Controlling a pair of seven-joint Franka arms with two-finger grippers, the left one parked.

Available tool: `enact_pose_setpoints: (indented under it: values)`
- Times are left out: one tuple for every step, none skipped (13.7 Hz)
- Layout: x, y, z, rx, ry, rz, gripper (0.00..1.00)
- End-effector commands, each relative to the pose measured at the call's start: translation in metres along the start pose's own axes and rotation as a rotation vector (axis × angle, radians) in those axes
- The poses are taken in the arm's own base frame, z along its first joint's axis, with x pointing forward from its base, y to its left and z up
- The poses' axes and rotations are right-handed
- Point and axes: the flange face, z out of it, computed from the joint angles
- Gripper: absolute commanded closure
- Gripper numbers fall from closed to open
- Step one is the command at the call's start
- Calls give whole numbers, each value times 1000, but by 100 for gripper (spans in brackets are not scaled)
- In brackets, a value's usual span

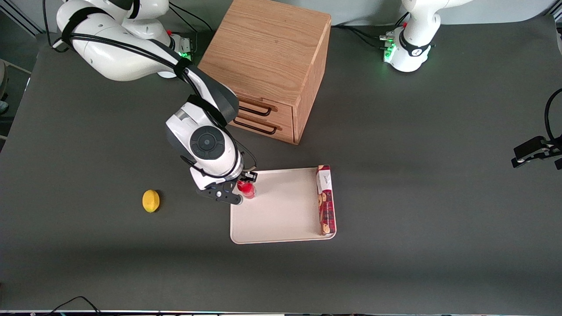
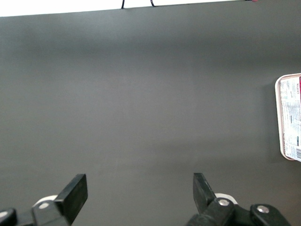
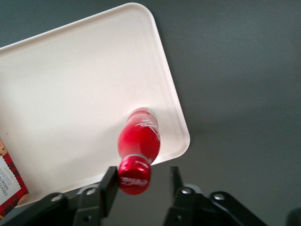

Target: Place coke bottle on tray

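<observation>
The coke bottle (image 1: 247, 190) is a small bright-red bottle with a red cap. It stands upright on the off-white tray (image 1: 281, 210), close to the tray corner nearest the working arm. In the right wrist view the bottle (image 3: 139, 139) rests on the tray (image 3: 70, 84) just inside its rim. My right gripper (image 1: 242, 188) is above the bottle, its fingers on either side of the cap. The gripper (image 3: 143, 174) is open: one finger lies against the cap and the other stands apart with a clear gap.
A long red-brown cookie box (image 1: 326, 199) lies along the tray's edge toward the parked arm; it also shows in the wrist views (image 3: 9, 186) (image 2: 291, 117). A yellow lemon-like object (image 1: 151, 201) lies toward the working arm's end. A wooden drawer cabinet (image 1: 268, 66) stands farther from the front camera.
</observation>
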Motion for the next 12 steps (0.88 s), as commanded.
enact_pose_setpoints:
  values:
    - [4,3,-32,19,55,19,0]
    - [7,10,-58,22,79,28,0]
    - [5,18,-86,7,103,11,0]
    - [-2,27,-121,-8,144,-15,0]
    - [-8,42,-156,-24,180,-38,0]
    - [-10,66,-180,-70,168,-99,0]
    - [-18,93,-217,-89,138,-161,0]
    - [-30,123,-251,-114,105,-199,0]
    - [-32,161,-278,-121,81,-208,0]
    - [-33,197,-302,-102,60,-241,0]
    - [-26,241,-312,-93,26,-274,0]
    - [-23,277,-314,-87,7,-301,0]
